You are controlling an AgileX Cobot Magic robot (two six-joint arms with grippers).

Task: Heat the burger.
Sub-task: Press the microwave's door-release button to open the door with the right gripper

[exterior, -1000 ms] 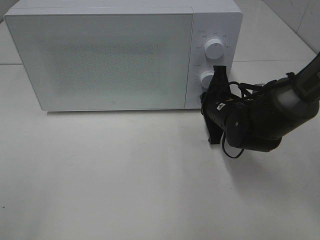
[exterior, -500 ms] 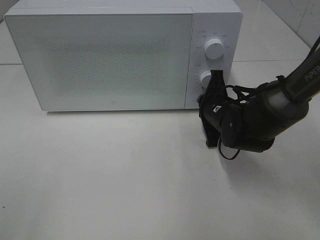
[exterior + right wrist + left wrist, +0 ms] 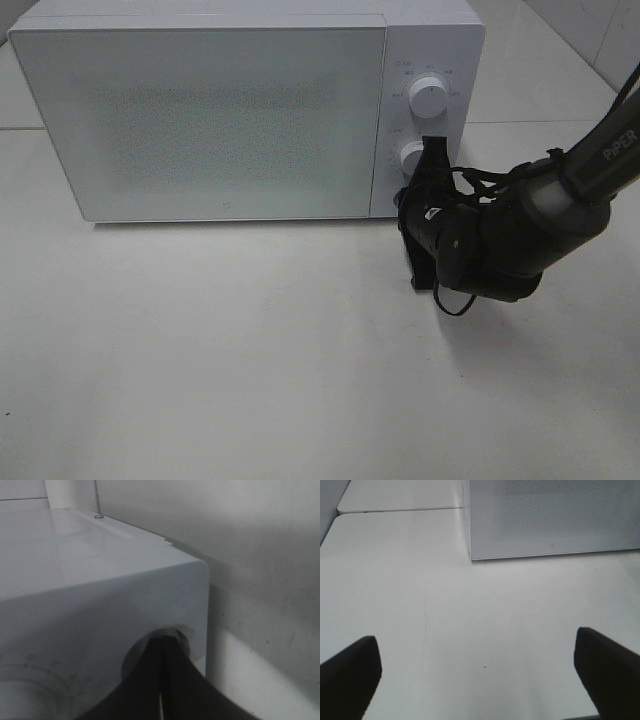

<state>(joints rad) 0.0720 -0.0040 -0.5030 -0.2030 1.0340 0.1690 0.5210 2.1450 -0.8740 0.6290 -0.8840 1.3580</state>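
Left fingers [image 3: 350,675]: wide apart, nothing betw. them, above bare tabletop [image 3: 470,605]; microwave [image 3: 220,120] left front corner ahead. Microwave door shut. Burger not seen in any view, loc. cannot tell. Ctrl panel: upper knob [image 3: 430,97], lower knob [image 3: 413,157]. Right fingers [image 3: 150,690]: pressed together, tips at lower knob.

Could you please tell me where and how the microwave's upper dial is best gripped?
Pinch the upper dial by its rim, one finger on each side, coming straight at the front of the control panel. It is a short cylinder standing out from that upright face, so only the rim offers hold.
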